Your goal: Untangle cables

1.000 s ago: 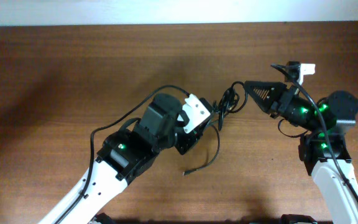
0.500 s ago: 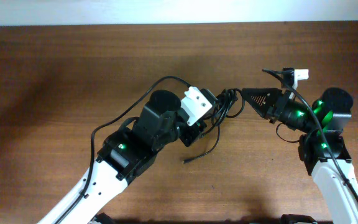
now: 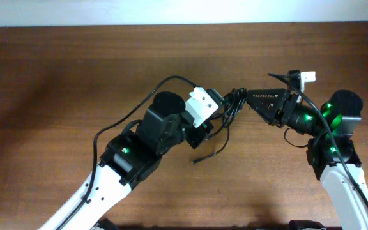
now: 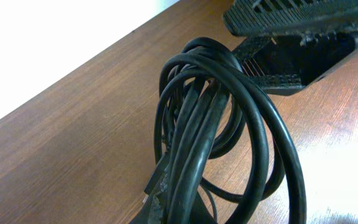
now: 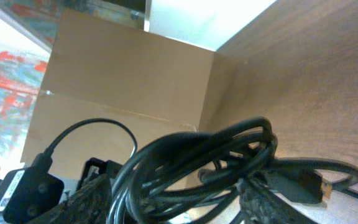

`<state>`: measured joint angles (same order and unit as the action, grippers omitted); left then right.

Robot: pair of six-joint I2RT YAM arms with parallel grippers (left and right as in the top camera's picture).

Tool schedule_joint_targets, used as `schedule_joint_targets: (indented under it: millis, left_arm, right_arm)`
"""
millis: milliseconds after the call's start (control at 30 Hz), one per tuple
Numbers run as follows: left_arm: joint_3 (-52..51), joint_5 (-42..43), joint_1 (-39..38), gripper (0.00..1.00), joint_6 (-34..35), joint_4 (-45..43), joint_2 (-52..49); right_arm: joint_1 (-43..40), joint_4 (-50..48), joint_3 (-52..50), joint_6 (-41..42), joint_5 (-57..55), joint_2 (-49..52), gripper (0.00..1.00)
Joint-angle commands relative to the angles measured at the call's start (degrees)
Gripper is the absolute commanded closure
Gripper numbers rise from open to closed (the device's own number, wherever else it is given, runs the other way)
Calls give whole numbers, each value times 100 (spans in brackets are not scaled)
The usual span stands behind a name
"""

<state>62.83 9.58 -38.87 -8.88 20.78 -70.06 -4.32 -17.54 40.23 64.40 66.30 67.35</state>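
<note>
Looping glossy black cables (image 4: 191, 137), woodgrain table (image 4: 73, 143)

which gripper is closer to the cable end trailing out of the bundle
Left. The left gripper, shut on the bundle, sits just past the end; the right gripper is beyond the bundle.

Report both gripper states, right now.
Left gripper: shut on the cables.
Right gripper: open, jaws apart at the cables.

Black cables (image 3: 234, 104) bunched between left pincer (image 3: 222, 107) and right pincer (image 3: 250, 98); loose end hanging above table (image 3: 75, 76).
</note>
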Motion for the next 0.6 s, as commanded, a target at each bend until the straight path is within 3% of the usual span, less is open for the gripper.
schedule_joint_targets:
  millis: [0, 133, 300, 433, 567]
  left_arm:
    - [22, 55, -11, 100, 92, -79, -109]
    - [22, 560, -11, 100, 92, -201, -225]
    - [22, 616, -11, 100, 94, -452, -225]
    - [22, 1119, -11, 100, 289, -581, -238]
    - [22, 1325, -37, 100, 291, -575, -304]
  right_arm:
    - [-20, -22, 57, -79, 319, -37, 47]
    - [-20, -24, 57, -79, 365, -37, 50]
    - [-20, -24, 57, -79, 409, -37, 51]
    - [-20, -26, 57, -79, 400, -37, 64]
    - [-20, -26, 57, -79, 400, -37, 68]
